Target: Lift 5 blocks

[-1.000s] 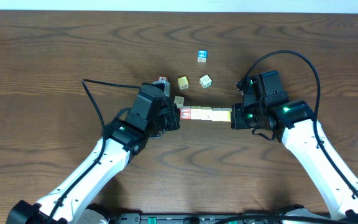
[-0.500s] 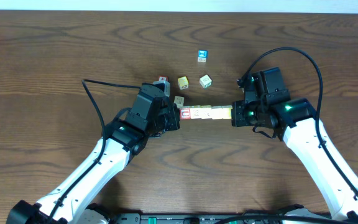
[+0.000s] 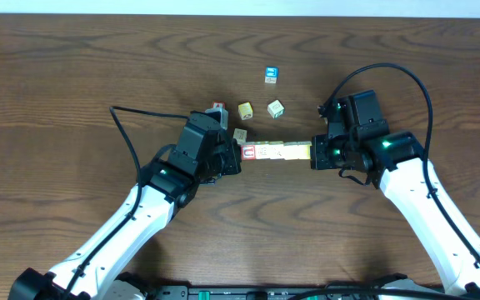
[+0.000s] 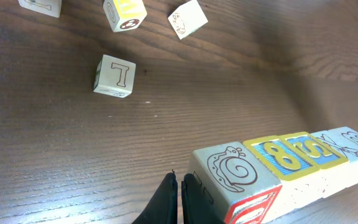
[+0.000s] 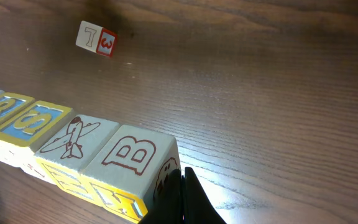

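Five blocks (image 3: 275, 152) shifted slightly, squeezed endwise between closed left claw (image 4: 179, 186) and closed right claw (image 5: 181, 182).

The right gripper (image 3: 312, 155) (with the blocks' (image 3: 277, 152) end) edged slightly up-frame.

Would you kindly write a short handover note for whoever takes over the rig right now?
The left gripper is shut, at the red-faced end of the row of five blocks. The right gripper is shut, at the other end.
Done: blocks lined up end to end between the grippers.
Also done: the row is lifted off the table.
The loose cubes beyond the row are not part of the job.
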Controlling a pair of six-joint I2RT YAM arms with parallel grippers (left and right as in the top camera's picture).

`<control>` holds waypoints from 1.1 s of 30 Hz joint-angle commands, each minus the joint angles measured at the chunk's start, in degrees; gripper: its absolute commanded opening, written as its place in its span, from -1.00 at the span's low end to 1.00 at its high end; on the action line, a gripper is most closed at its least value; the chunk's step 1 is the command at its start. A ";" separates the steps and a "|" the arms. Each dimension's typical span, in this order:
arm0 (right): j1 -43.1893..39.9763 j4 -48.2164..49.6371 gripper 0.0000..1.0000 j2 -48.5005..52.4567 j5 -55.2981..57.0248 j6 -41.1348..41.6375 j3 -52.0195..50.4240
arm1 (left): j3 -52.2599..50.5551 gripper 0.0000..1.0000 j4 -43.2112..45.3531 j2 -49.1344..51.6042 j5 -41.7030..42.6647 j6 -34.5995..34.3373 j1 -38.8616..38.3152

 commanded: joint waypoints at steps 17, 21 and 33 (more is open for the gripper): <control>1.81 0.98 -0.97 -0.76 -12.59 0.33 1.84 | 2.84 -0.86 1.38 -1.68 9.79 -0.28 -2.82; 1.81 1.01 -0.97 -0.76 -13.42 0.33 1.84 | 2.84 -0.85 1.38 -1.70 9.79 -0.31 -2.82; 1.81 1.01 -0.97 -0.76 -13.40 0.31 1.84 | 2.84 -0.85 1.38 -2.45 9.79 -0.31 -2.82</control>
